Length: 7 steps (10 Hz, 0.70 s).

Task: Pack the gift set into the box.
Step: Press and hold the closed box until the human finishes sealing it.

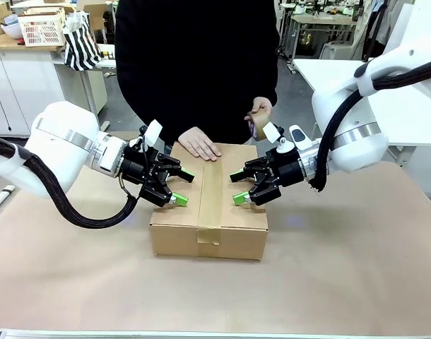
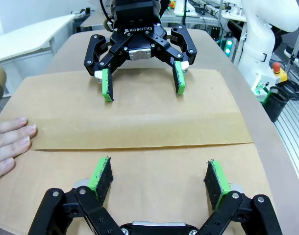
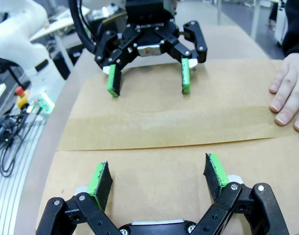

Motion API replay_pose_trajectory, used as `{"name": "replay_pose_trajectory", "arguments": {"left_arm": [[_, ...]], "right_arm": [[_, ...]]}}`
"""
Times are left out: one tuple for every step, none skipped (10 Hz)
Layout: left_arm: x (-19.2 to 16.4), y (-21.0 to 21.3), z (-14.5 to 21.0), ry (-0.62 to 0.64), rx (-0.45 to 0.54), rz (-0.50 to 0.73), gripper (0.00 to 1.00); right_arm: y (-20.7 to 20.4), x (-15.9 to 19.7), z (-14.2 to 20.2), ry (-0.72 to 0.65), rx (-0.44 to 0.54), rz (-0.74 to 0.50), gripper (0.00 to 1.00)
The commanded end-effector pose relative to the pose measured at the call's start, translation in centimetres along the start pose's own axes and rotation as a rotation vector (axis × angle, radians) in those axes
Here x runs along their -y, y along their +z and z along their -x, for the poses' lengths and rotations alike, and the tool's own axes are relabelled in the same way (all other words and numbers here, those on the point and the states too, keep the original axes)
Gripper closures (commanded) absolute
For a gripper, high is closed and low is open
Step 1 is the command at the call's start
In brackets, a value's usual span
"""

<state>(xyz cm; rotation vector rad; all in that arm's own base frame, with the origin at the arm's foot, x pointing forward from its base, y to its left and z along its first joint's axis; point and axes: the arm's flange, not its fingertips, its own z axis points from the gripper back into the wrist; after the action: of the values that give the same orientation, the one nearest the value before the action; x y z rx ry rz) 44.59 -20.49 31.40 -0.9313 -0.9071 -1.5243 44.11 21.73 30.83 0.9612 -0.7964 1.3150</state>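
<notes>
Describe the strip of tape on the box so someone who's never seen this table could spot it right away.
On the brown-paper-covered table, a closed cardboard box sits between the left gripper and the right gripper, with a person's hand resting on its far edge. The tape strip runs down the middle of the lid and over the near side, slightly darker and smoother than the cardboard.

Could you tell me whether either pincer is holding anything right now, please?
Neither. The left pincer and right pincer are both open with their fingertips resting on the closed box; a person's hand also rests on its top.
</notes>
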Motion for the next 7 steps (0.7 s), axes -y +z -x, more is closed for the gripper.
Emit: {"name": "replay_pose_trajectory", "arguments": {"left_arm": [[0.11,0.14,0.25,0.011,-0.006,0.012,0.00],[0.11,0.14,0.25,0.011,-0.006,0.012,0.00],[0.11,0.14,0.25,0.011,-0.006,0.012,0.00],[0.11,0.14,0.25,0.011,-0.006,0.012,0.00],[0.11,0.14,0.25,0.011,-0.006,0.012,0.00],[0.11,0.14,0.25,0.011,-0.006,0.012,0.00],[0.11,0.14,0.25,0.011,-0.006,0.012,0.00]], "right_arm": [[-0.17,0.00,0.32,-0.008,-0.003,0.002,0.00],[-0.17,0.00,0.32,-0.008,-0.003,0.002,0.00],[-0.17,0.00,0.32,-0.008,-0.003,0.002,0.00],[-0.17,0.00,0.32,-0.008,-0.003,0.002,0.00],[-0.17,0.00,0.32,-0.008,-0.003,0.002,0.00],[-0.17,0.00,0.32,-0.008,-0.003,0.002,0.00],[-0.17,0.00,0.32,-0.008,-0.003,0.002,0.00]]}}
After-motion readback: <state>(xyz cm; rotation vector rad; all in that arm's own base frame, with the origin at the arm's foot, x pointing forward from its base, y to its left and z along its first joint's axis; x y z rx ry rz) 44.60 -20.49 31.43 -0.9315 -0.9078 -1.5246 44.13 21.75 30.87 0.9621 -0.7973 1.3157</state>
